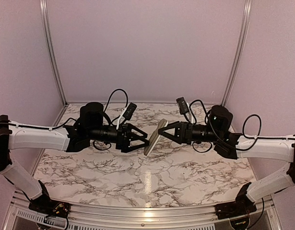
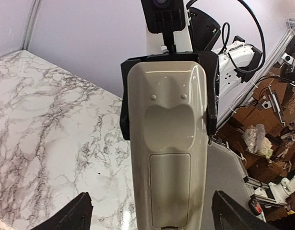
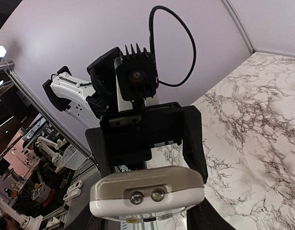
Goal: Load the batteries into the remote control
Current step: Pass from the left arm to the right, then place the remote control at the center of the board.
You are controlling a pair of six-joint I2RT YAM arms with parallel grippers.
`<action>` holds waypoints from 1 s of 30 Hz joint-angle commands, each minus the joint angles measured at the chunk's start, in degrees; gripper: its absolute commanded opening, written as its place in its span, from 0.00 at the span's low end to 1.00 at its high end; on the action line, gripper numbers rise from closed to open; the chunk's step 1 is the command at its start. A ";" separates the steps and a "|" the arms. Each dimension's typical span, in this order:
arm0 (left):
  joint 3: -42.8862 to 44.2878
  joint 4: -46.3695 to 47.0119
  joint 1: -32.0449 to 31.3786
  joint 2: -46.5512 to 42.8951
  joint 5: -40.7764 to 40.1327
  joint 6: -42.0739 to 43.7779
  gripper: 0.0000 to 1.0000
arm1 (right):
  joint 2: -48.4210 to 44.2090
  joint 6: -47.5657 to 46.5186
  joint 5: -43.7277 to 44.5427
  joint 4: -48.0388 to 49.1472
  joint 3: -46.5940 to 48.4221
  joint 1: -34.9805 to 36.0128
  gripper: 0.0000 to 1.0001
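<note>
A marble-patterned table [image 1: 195,182], white with dark veins, forms the floor of a booth with plain lilac walls [image 1: 147,48]. Aluminium posts [image 1: 51,52] rise at the back corners. A streak of glare lies on the table toward its near edge.

From the left, the left gripper [image 1: 143,140] points toward the centre with its jaws spread wide. In its wrist view its fingertips [image 2: 75,215] stand off to either side, clear of everything. At the middle, the remote control [image 1: 155,136] hangs tilted in the air above the table, with its grey-beige back, recess and rectangular panel facing the left arm. The right gripper [image 1: 164,133] is clamped on its far end, one jaw on each long edge.

The remote's front face barely shows in any view, and the bottom of the left wrist view cuts off its near end. In the right wrist view the remote's end hides most of that gripper's own fingers. Past the table's right edge lie boxes [image 2: 267,124] and cables, too cluttered to sort out.
</note>
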 commanded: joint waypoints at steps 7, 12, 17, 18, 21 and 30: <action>-3.99 -9.44 4.78 -10.85 -27.69 0.06 0.99 | 1.35 -2.73 15.81 -33.42 13.37 0.66 0.00; -2.72 -17.09 4.93 -12.16 -41.50 -2.37 0.99 | 7.76 -1.33 16.54 -45.66 19.02 0.79 0.00; -3.69 -18.86 4.91 -12.45 -45.96 -3.45 0.99 | 14.00 -3.22 18.46 -56.74 25.13 1.35 0.00; -4.45 -18.20 4.95 -12.61 -46.01 -3.78 0.99 | 15.29 -4.37 19.08 -59.31 26.73 1.42 0.00; -6.81 -16.32 4.94 -13.31 -46.31 -4.34 0.99 | 19.07 -6.07 21.04 -65.28 31.02 1.45 0.00; -13.00 -10.70 4.97 -14.73 -44.73 -7.22 0.99 | 31.13 -3.64 22.83 -79.36 42.78 2.60 0.00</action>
